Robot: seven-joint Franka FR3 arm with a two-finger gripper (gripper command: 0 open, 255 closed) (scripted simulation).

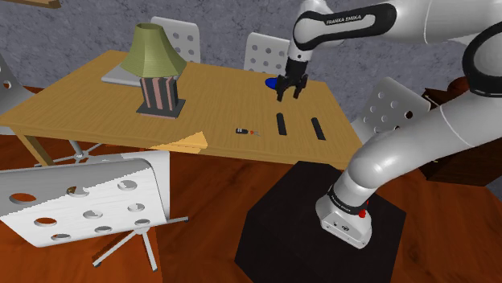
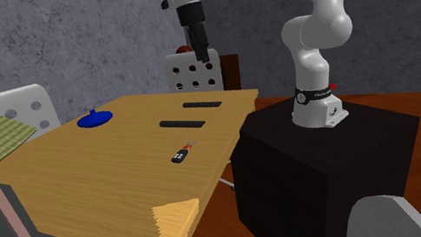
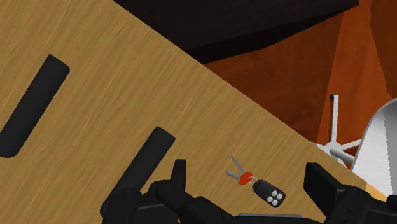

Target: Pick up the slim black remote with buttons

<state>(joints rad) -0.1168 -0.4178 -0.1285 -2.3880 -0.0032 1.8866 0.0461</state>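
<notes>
1. One wooden worktop (image 1: pixel 217 96) carries everything, including one table lamp (image 1: pixel 153 64).
2. One gripper (image 1: pixel 291 95) hovers above the worktop beside a blue dish (image 1: pixel 276 81), its fingers spread with nothing between them.
3. Two slim black remotes lie side by side but apart near the worktop edge facing the stand: the left remote (image 1: pixel 281 124) and the right remote (image 1: pixel 318 129), by the shoulder view. Buttons cannot be made out, so which one is meant is uncertain.
4. Either looks light, stiff, smooth and low-lying; pinching across the narrow width at mid-length seems safest.
5. One key fob (image 1: pixel 244 130) with keys lies near the left remote.
</notes>
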